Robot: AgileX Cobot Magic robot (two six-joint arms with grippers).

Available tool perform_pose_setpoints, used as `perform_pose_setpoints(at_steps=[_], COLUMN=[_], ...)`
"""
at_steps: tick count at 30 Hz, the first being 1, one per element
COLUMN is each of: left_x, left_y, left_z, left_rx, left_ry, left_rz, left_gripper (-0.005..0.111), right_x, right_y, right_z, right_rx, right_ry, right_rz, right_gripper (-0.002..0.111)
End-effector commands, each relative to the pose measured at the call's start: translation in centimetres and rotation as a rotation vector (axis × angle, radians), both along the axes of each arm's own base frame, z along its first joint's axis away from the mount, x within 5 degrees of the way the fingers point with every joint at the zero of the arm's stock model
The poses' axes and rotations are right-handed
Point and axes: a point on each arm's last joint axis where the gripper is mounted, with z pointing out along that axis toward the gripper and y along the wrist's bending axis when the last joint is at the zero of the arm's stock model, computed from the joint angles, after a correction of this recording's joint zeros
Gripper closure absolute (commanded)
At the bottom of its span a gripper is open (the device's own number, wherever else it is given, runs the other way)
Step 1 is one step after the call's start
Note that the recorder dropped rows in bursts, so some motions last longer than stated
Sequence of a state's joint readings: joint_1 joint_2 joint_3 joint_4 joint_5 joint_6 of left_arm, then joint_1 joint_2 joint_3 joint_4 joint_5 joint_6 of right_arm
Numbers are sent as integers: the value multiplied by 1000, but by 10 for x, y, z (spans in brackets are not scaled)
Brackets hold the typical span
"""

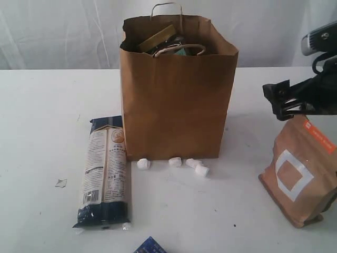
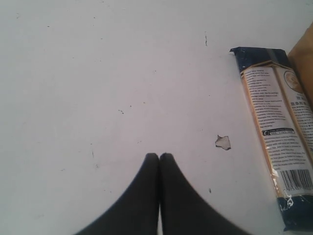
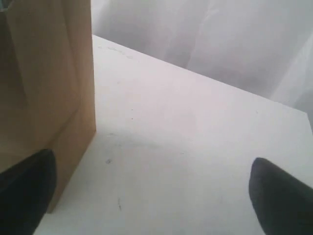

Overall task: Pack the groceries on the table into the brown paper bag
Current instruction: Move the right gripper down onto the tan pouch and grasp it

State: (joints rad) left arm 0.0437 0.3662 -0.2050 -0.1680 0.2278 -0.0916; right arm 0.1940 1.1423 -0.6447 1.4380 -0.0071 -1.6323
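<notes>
Your left jaws are clenched on nothing, tips together above the bare counter (image 2: pixel 98 73), near the pasta packet (image 2: pixel 279 142), which lies flat just left of the brown paper bag (image 1: pixel 174 100). Your right jaws stand wide apart and empty beside the bag, just above the tilted kraft pouch with orange label (image 1: pixel 297 176). Other groceries (image 1: pixel 166 39) show in the bag's mouth. Small white lumps (image 1: pixel 174 162) lie along its front.

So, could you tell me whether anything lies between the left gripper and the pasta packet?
Only a small white scrap, lying flat on the table between the shut left gripper and the pasta packet. It looks too flat to block a reach; nothing else visible stands in the way.
</notes>
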Motion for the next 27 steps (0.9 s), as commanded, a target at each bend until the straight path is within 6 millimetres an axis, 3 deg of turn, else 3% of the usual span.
perform_pose_setpoints(at_steps=[1,11,27], left_x=[0,0,0], left_y=[-1,-1,-1], left_z=[1,1,1], left_rx=[-7,-9,-6], left_ry=[4,6,3], left_rz=[-10,-9,-10], left_gripper=[107,107,107], right_x=[-2,-16,-22], right_y=[4,-19,-14], right_z=[-3,-41,-34], right_rx=[66,-57,-21], right_ry=[30,102,82], right_rz=[30,-174,-113], right_gripper=[3,3,3])
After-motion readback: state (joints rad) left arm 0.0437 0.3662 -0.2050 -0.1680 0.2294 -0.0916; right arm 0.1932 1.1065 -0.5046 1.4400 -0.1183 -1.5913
